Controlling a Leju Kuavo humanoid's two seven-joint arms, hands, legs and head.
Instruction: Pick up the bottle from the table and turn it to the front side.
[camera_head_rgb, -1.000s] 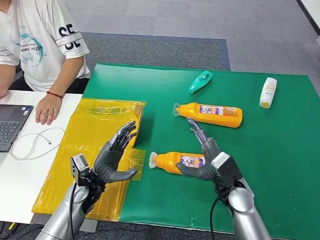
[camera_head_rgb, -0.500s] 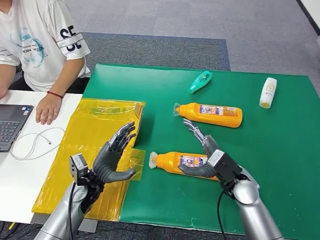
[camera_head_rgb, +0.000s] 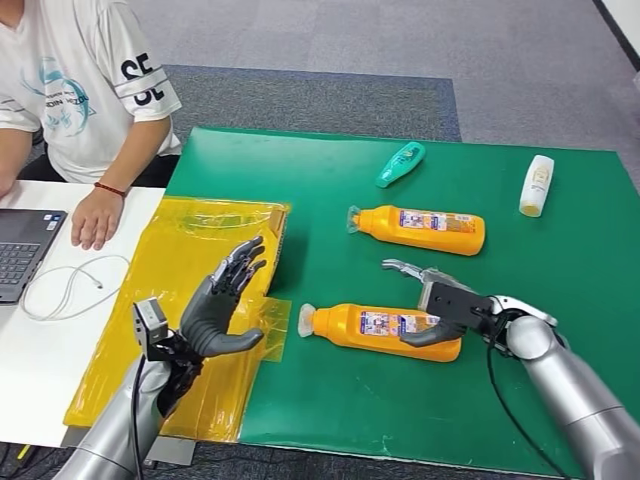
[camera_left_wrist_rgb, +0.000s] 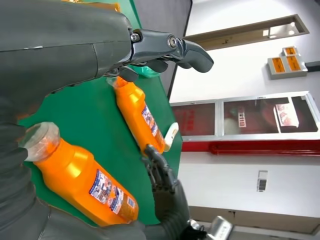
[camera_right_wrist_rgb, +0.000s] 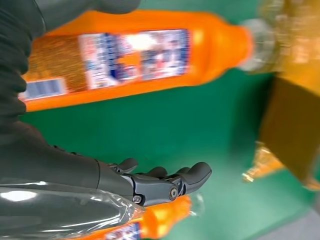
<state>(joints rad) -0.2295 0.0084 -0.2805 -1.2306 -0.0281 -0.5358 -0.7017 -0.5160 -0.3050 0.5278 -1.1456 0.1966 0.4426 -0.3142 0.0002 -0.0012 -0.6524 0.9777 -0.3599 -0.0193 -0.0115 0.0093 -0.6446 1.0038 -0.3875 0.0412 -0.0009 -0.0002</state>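
The near orange bottle (camera_head_rgb: 370, 327) lies on its side on the green mat (camera_head_rgb: 543, 260), clear cap toward the left, label facing up. My right hand (camera_head_rgb: 426, 300) reaches in from the right over the bottle's base end; its fingers (camera_head_rgb: 400, 268) stretch past the far side and its thumb lies along the near side, not closed. In the right wrist view this bottle (camera_right_wrist_rgb: 124, 57) sits apart from the spread fingers (camera_right_wrist_rgb: 166, 182). Above the yellow-taped box, my left hand (camera_head_rgb: 219, 305) hovers open and holds nothing. The left wrist view shows the same bottle (camera_left_wrist_rgb: 83, 182) with the right hand (camera_left_wrist_rgb: 166, 185) by its base.
A second orange bottle (camera_head_rgb: 419, 230) lies just behind the near one. A teal bottle (camera_head_rgb: 400, 163) and a white bottle (camera_head_rgb: 536, 185) lie at the mat's far side. A yellow-taped cardboard box is on the left. A person's hand (camera_head_rgb: 96, 215), a laptop (camera_head_rgb: 23, 250) and a cable (camera_head_rgb: 68, 285) are at far left.
My right arm has swung out to the right and the hand has turned sideways and dropped lower around the bottle's base end. The left hand has drifted slightly left. The bottles have not moved.
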